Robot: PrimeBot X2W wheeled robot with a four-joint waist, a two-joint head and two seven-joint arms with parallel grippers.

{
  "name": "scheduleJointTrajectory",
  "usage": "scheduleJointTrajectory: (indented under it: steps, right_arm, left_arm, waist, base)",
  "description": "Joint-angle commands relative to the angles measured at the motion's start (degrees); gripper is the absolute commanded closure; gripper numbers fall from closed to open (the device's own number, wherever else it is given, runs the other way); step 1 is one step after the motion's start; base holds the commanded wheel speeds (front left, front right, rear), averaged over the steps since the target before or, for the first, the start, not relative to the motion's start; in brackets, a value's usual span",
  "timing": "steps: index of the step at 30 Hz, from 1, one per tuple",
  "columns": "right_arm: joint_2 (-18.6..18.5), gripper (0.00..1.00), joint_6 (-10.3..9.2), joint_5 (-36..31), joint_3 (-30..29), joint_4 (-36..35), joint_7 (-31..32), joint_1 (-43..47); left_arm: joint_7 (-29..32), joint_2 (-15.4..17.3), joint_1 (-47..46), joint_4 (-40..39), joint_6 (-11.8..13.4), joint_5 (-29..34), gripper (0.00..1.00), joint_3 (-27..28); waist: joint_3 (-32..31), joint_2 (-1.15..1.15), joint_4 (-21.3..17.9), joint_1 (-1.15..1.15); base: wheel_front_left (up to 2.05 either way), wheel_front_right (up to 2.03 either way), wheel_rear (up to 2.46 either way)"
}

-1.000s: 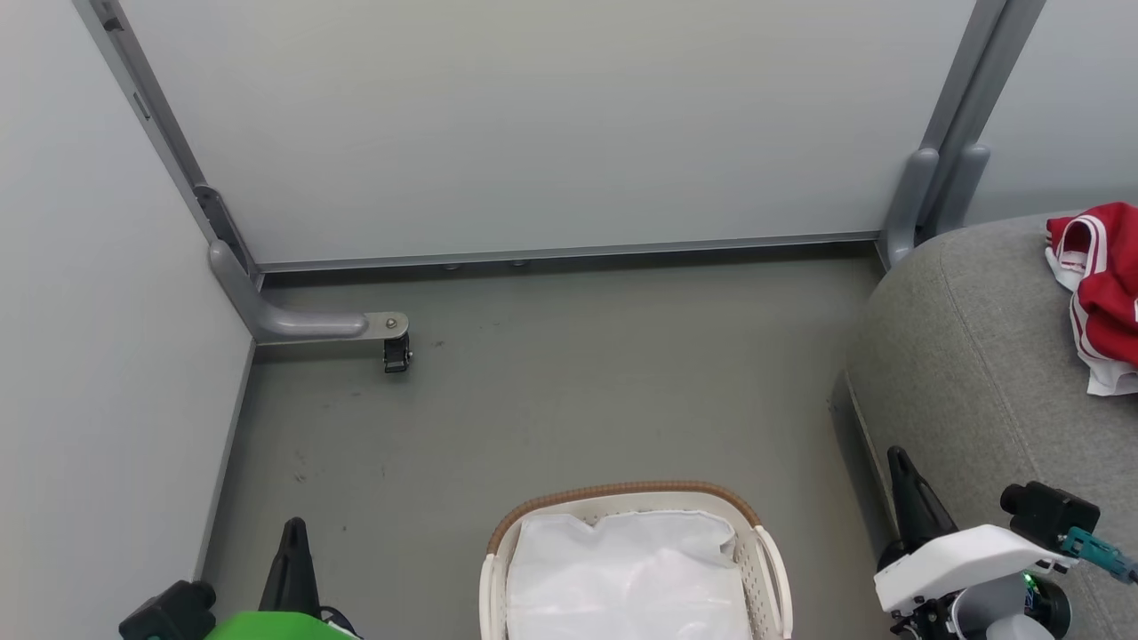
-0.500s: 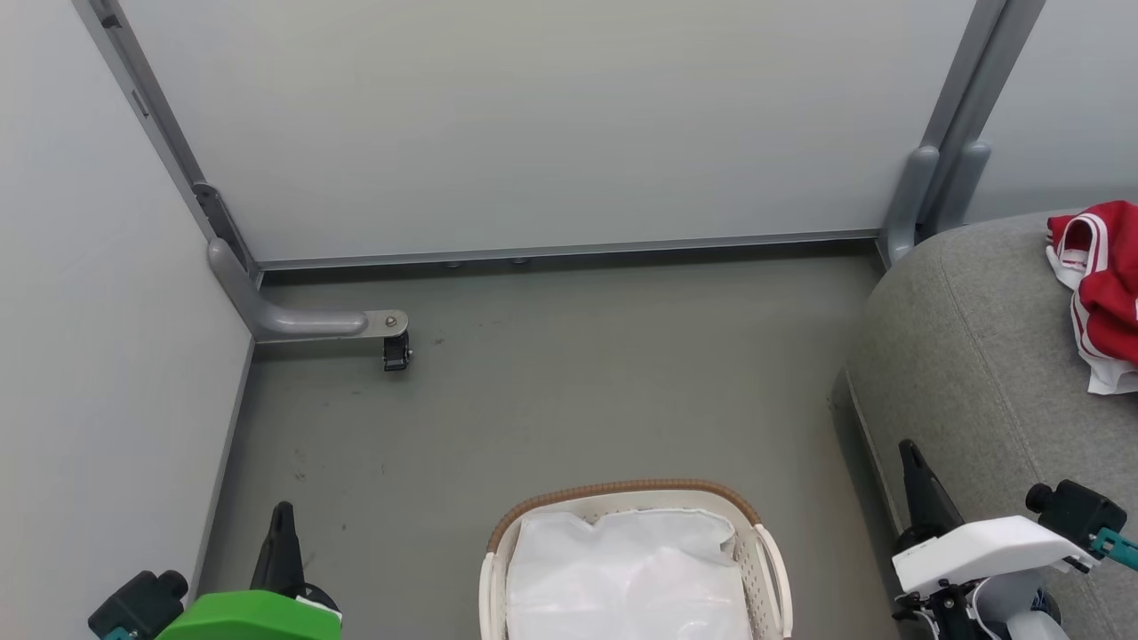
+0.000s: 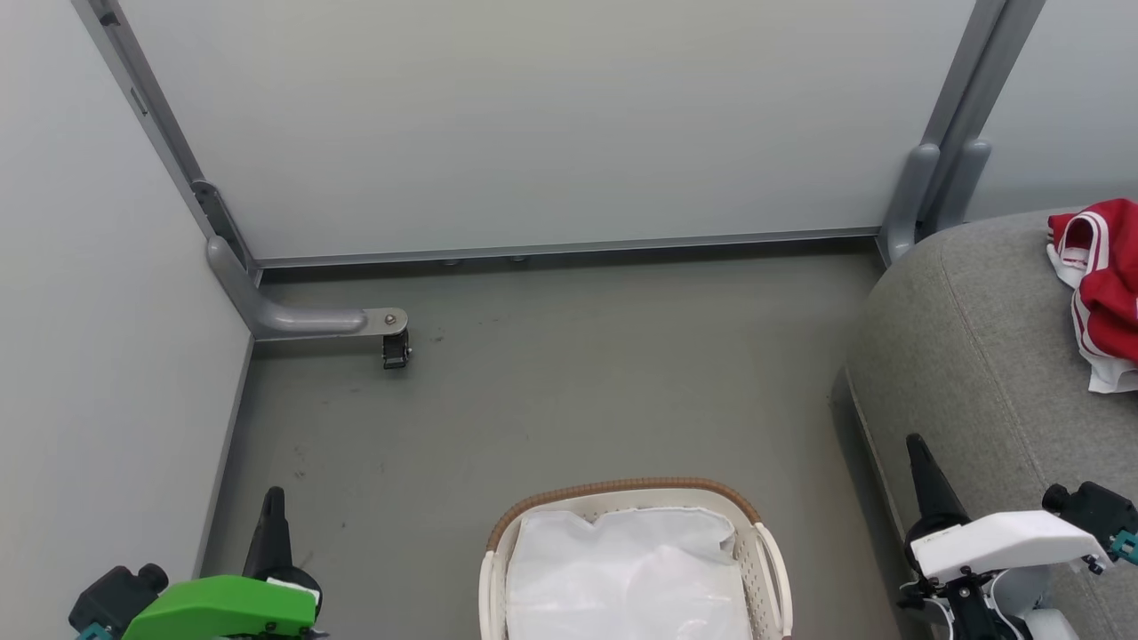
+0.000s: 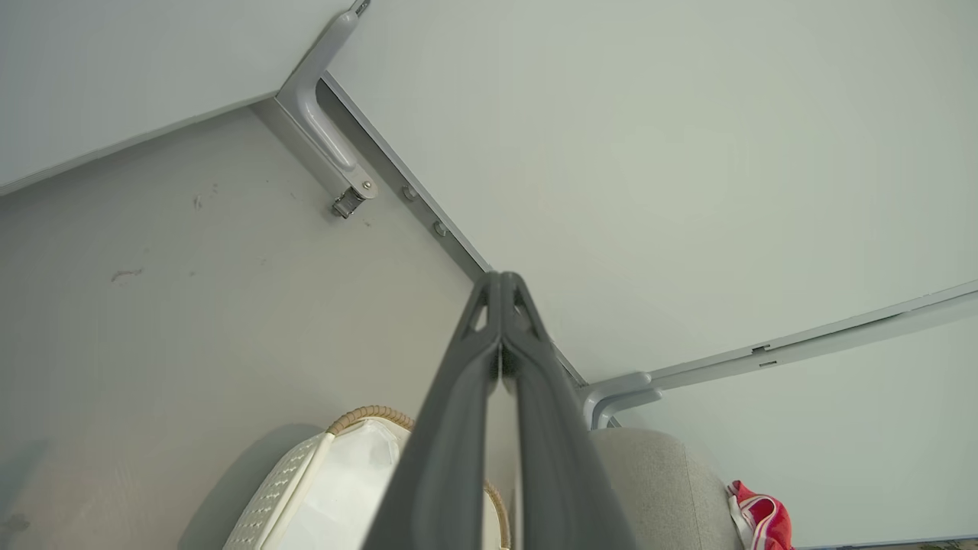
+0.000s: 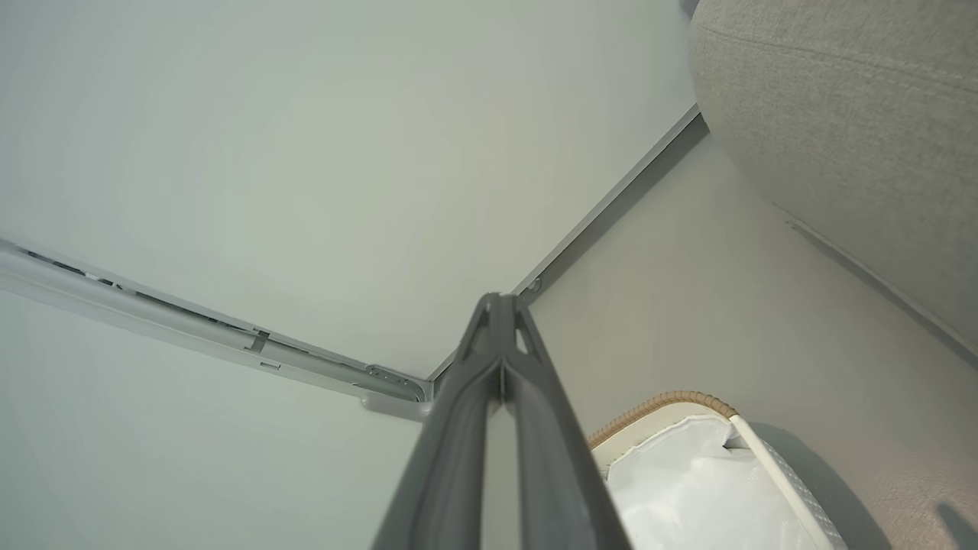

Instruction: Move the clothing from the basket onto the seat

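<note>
Both arms shift slightly since a second ago: left gripper (image 3: 271, 514) to 7 o'clock, right gripper (image 3: 921, 464) to 5 o'clock, fingers together, empty. Clothing (image 3: 1102, 289) on seat (image 3: 969, 373), 3 o'clock. Basket (image 3: 622, 490), 6 o'clock, holds sheet (image 3: 622, 569); task likely done.

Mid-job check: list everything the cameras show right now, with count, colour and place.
clothing: one heap, red with white trim, on the seat at the head view's right edge
basket: one, cream with brown rim, on the floor at bottom centre
white sheet: one, lying inside the basket
seat: one, grey fabric, right of the basket
metal bracket foot: one, grey, on the floor by the left panel
partition panels: pale grey, behind and to the left
floor: grey
left end effector: dark fingers closed together, lower left
right end effector: dark fingers closed together, lower right beside the seat
</note>
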Motion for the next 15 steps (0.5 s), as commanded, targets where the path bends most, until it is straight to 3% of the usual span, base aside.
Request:
scheduleJointTrajectory:
  steps: [1,15]
  right_arm:
    - [-0.43,1.0,-0.01,1.68,-0.33,-0.92,0.47,-1.35]
    - [-0.49,1.0,-0.02,10.13,-1.17,-1.73,2.72,-1.49]
  left_arm:
    - [0.41,0.3,-1.84,-0.75,-0.46,-1.53,1.0,0.55]
    - [2.69,0.31,-3.13,-0.86,-1.23,-9.33,1.0,1.99]
  waist:
    - [0.02,0.22,0.0,0.0]
    - [0.21,0.28,-0.01,0.0]
  base:
    - [0.0,0.0,0.0]
    - [0.0,0.0,0.0]
